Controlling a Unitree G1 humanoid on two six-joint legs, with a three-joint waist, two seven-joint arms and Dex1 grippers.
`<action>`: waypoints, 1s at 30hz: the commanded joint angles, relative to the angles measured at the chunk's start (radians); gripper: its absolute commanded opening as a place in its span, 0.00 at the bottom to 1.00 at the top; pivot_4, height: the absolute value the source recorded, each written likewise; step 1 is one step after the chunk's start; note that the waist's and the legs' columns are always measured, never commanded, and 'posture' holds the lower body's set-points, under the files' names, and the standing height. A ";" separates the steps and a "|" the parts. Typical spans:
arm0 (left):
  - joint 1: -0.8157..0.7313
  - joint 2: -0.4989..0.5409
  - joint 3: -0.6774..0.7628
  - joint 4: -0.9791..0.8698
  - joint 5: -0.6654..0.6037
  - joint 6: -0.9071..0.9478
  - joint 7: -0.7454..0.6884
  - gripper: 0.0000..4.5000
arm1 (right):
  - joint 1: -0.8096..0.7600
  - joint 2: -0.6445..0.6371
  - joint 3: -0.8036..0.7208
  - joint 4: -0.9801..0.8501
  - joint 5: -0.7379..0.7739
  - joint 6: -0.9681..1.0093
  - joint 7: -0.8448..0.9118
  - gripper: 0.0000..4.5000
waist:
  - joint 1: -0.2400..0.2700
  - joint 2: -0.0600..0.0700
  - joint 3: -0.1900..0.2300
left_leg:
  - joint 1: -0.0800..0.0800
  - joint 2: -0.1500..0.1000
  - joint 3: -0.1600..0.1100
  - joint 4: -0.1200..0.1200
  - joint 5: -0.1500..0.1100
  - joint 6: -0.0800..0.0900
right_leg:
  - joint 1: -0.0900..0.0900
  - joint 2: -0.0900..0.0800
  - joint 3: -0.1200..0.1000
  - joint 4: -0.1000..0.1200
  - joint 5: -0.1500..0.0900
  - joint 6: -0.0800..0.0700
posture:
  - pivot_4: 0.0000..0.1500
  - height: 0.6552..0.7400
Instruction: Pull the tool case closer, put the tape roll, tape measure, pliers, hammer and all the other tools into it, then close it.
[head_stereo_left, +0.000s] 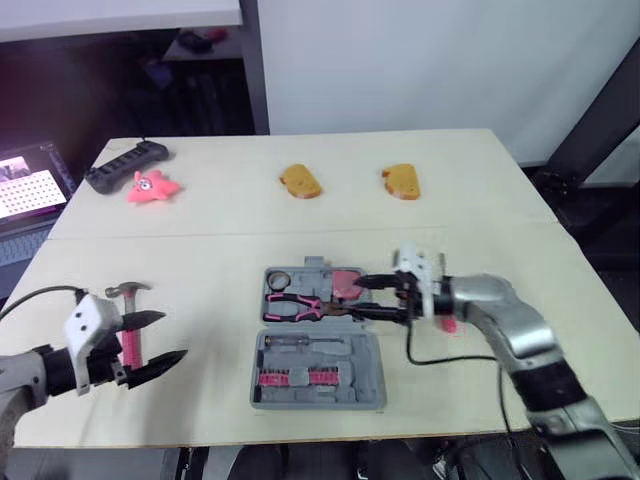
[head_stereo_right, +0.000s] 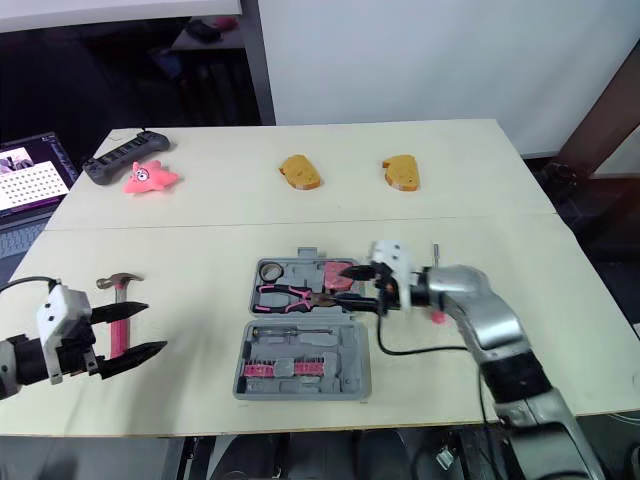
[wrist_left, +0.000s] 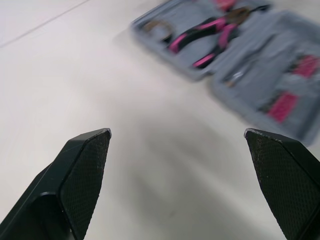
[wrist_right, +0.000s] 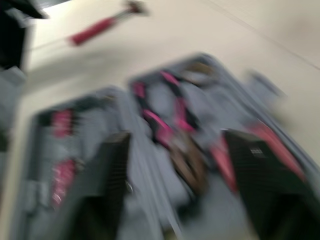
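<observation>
The tool case (head_stereo_left: 318, 372) looks like matt grey moulded plastic, and the pliers (head_stereo_left: 295, 305) in it have smooth pink-and-black grips with a slight sheen. The hammer (head_stereo_left: 128, 291) has a bright metal head and a pink, plastic-looking handle, and the table (head_stereo_left: 220, 250) under it has a pale, smooth, matt top. The left gripper (wrist_left: 177, 132) has black fingers (wrist_left: 87, 167) with finely roughened, grid-textured pads.

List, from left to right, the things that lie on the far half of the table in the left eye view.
pink star toy → first orange bread-like piece → second orange bread-like piece. The black power strip overlaps the toy sideways, so it is left out.
</observation>
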 joint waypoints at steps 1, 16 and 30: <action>0.026 -0.045 0.088 0.006 -0.014 0.001 0.084 1.00 | 0.107 -0.047 -0.211 -0.047 0.038 -0.077 -0.073 1.00 | 0.000 0.000 0.000 | 0.000 0.000 0.000 0.000 0.000 0.000 | 0.000 0.000 0.000 0.000 0.000 0.000 | 1.00 1.00; 0.064 -0.142 0.313 0.333 -0.041 -0.244 0.123 1.00 | 0.337 -0.093 -0.584 0.287 0.090 -0.292 -0.122 1.00 | -0.004 0.000 0.000 | 0.005 0.000 0.002 0.000 0.000 0.000 | 0.005 0.000 0.001 0.000 0.000 0.000 | 1.00 1.00; 0.020 -0.123 0.295 0.255 -0.111 -0.179 0.127 1.00 | 0.183 -0.123 -0.441 0.076 0.189 -0.061 -0.096 1.00 | -0.009 0.000 0.000 | 0.006 0.000 0.002 0.000 0.000 0.000 | 0.006 0.000 0.002 0.000 0.000 0.000 | 1.00 1.00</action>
